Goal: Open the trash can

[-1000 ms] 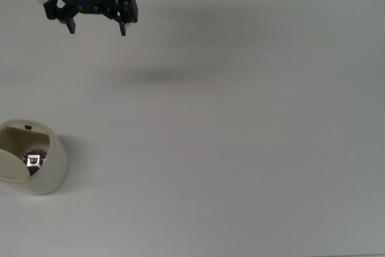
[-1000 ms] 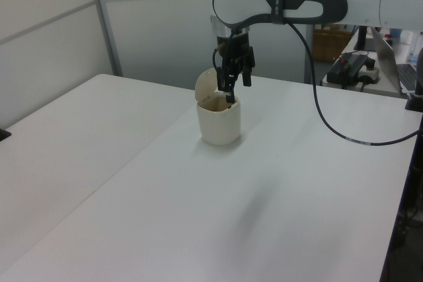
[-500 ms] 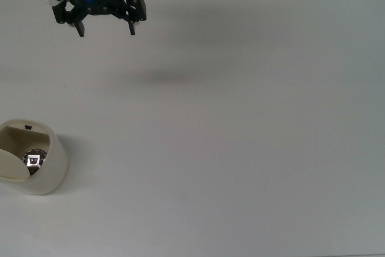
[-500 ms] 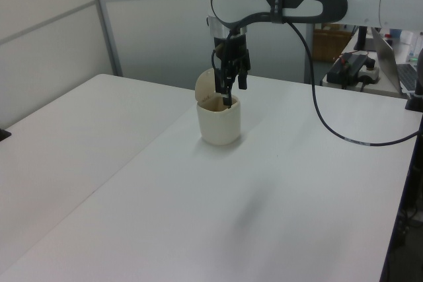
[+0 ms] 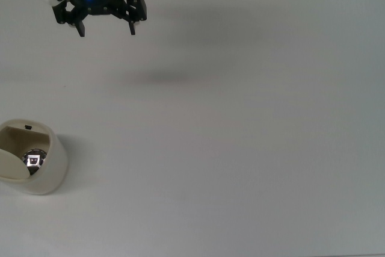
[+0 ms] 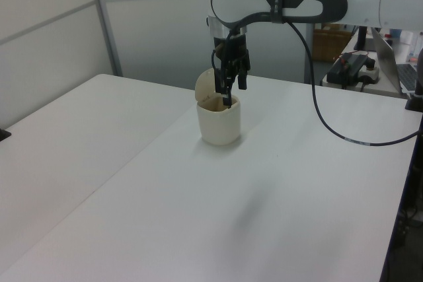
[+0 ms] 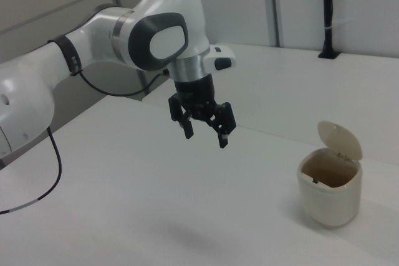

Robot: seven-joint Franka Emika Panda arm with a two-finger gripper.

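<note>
The trash can (image 5: 48, 170) is a small cream-white rounded bin standing at the top view's lower left. Its lid (image 5: 12, 165) is tipped up and the inside shows, with a small shiny item at the bottom. It also appears in the left view (image 6: 219, 122) and the right view (image 7: 329, 197), where the lid (image 7: 340, 140) stands upright behind the opening. My gripper (image 5: 107, 31) hangs high above the table near the top view's upper left, well apart from the bin. It is open and empty, seen too in the left view (image 6: 232, 90) and the right view (image 7: 204, 138).
The white table (image 5: 240, 148) stretches wide around the bin. A black cable (image 6: 330, 123) droops from the arm over the table. Beyond the table's far side in the left view stand a laptop (image 6: 390, 57) and boxes. A black post (image 7: 326, 14) rises at the right view's back.
A second ago the gripper sat slightly further to the top view's left; it shifted right a little, then held still. The bin's lid stays tipped up.
</note>
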